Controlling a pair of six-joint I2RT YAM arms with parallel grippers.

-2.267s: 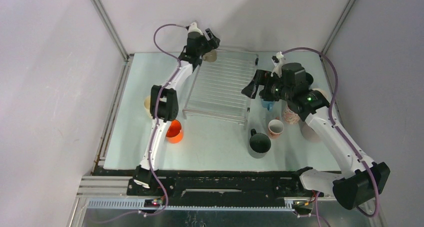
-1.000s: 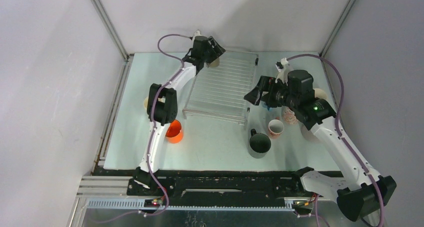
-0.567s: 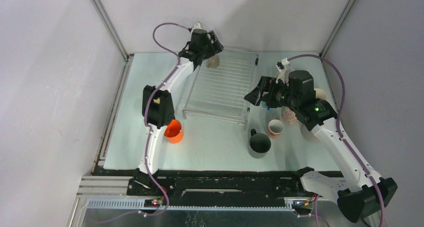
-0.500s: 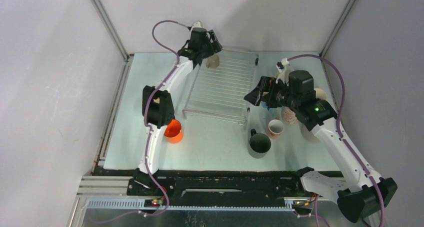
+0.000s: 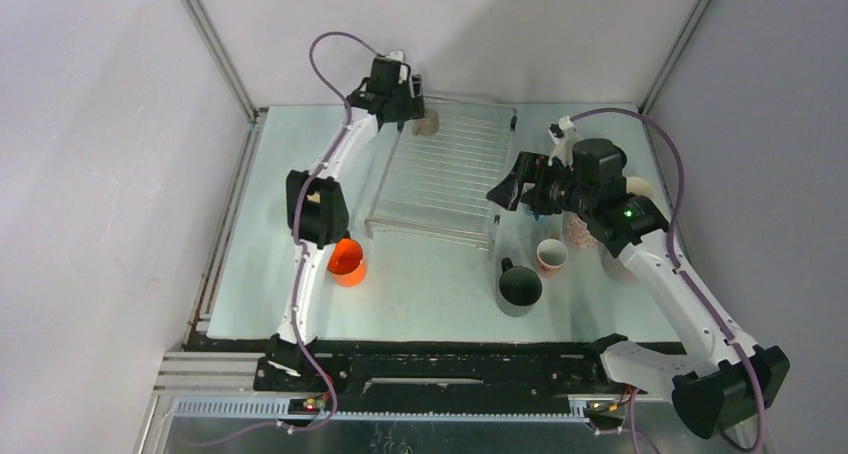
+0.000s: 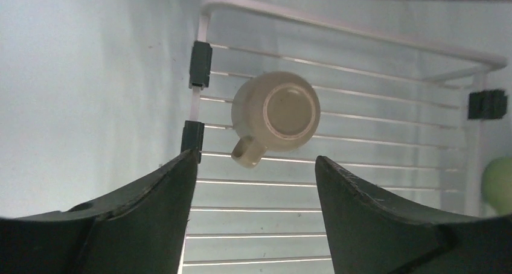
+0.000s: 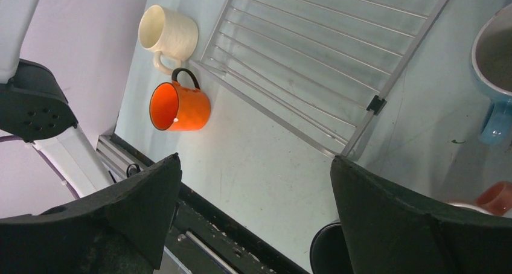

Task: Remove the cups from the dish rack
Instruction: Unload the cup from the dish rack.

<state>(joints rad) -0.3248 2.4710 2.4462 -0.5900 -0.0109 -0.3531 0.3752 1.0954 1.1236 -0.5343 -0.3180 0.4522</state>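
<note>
The dish rack point(image 5: 450, 169) lies in the middle of the table. One cream cup point(image 5: 426, 124) stands upside down on its far left corner. My left gripper point(image 5: 398, 102) hovers just left of that cup, open. In the left wrist view the cup point(image 6: 278, 114) sits on the wires point(image 6: 362, 147) a little beyond the fingertips, with nothing between the jaws of the gripper point(image 6: 256, 158). My right gripper point(image 5: 505, 186) hangs open over the rack's near right edge, and in its wrist view the gripper point(image 7: 255, 159) is empty above bare table.
Off the rack stand an orange cup point(image 5: 348, 261), a dark cup point(image 5: 520, 286), a small pink cup point(image 5: 549, 256), a speckled pink cup point(image 5: 580, 231) and a blue cup point(image 7: 498, 63). A cream cup point(image 7: 168, 32) lies left of the rack. A pale green cup point(image 6: 498, 183) shows beyond the rack's right side.
My left gripper has drawn back to the left off the cream cup and turned, with its jaws a little narrower. The cup stays on the rack. The right arm has barely moved.
</note>
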